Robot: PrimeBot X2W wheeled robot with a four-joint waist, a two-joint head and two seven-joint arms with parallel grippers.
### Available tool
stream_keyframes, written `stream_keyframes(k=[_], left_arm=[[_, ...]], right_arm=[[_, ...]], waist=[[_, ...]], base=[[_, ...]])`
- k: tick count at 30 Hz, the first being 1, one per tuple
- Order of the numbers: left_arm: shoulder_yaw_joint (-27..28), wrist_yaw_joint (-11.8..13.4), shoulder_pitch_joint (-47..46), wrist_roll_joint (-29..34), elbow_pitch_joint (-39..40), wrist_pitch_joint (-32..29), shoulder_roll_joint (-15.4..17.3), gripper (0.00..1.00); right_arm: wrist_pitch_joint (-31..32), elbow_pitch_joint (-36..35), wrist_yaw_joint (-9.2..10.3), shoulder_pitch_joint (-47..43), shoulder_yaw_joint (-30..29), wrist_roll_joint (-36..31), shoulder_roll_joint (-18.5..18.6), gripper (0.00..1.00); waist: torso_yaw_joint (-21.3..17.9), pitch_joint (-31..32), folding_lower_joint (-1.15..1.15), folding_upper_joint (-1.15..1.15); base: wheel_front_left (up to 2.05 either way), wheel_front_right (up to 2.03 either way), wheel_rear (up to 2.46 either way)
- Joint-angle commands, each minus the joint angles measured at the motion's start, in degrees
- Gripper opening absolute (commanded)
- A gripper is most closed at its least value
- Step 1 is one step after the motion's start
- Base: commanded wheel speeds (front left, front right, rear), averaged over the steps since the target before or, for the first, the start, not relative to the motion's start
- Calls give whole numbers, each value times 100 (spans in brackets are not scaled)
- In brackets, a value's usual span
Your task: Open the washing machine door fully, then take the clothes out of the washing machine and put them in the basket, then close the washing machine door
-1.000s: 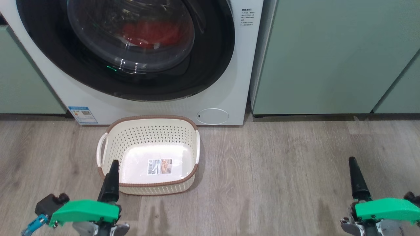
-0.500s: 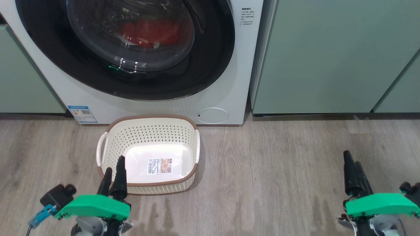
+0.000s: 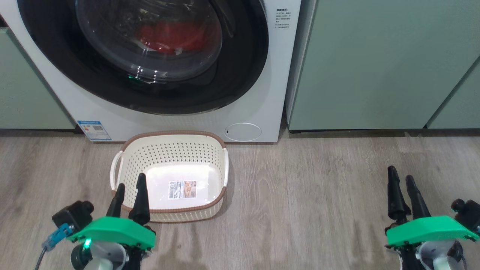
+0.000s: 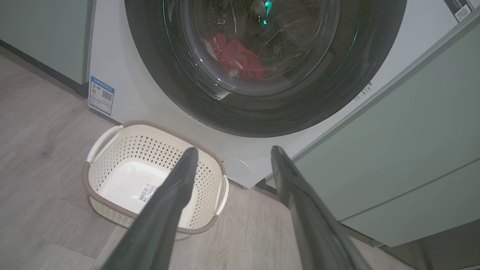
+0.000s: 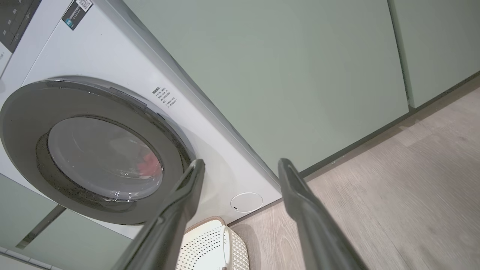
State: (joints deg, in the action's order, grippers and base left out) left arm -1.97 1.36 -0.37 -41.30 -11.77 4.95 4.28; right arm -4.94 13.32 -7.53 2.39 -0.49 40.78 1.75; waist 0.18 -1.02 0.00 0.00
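Since a second ago both wrists have rolled: where the head view showed a single dark finger on each side, two now show side by side. The left gripper (image 3: 131,180) has also crept forward and the right gripper (image 3: 399,172) has shifted a little inward. The basket (image 3: 176,153), the washing machine (image 3: 270,112) and its door have not stirred.

Both grippers stand spread wide with nothing between their fingers. The left one's tips overlap the basket's near-left rim in the head view, above it rather than touching. The right one hangs over bare wooden floor (image 3: 300,206), well apart from the basket.

The washing machine door (image 3: 240,75) is slightly ajar, and the clothes (image 3: 168,35) lie inside the drum, a red heap behind the glass – far above and beyond both grippers. The basket sits on the floor just in front of the machine, empty (only its printed label inside).

The right wrist view takes in the dark control panel (image 5: 15,15) and the door from the side – its rim standing out from the front.
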Motion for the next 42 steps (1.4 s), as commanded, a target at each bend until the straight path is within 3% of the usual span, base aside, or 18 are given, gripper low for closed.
stream_keyframes(k=[1, 25, 42], left_arm=[[81, 39, -331, 153, 247, 74, 97, 100], [-254, 512, -452, 1807, 575, 479, 334, 100], [-110, 509, -508, 2910, 641, 766, 265, 100]], right_arm=[[-75, -248, 2, 289, 99, -150, 68, 100], [-481, -444, 3, 400, 266, -1843, 87, 100], [-767, -572, 4, 430, 268, -2730, 101, 100]], waist=[[0, 0, 0, 0], [11, -32, 0, 0], [41, -43, 0, 0]], base=[[0, 0, 0], [0, 0, 0], [0, 0, 0]])
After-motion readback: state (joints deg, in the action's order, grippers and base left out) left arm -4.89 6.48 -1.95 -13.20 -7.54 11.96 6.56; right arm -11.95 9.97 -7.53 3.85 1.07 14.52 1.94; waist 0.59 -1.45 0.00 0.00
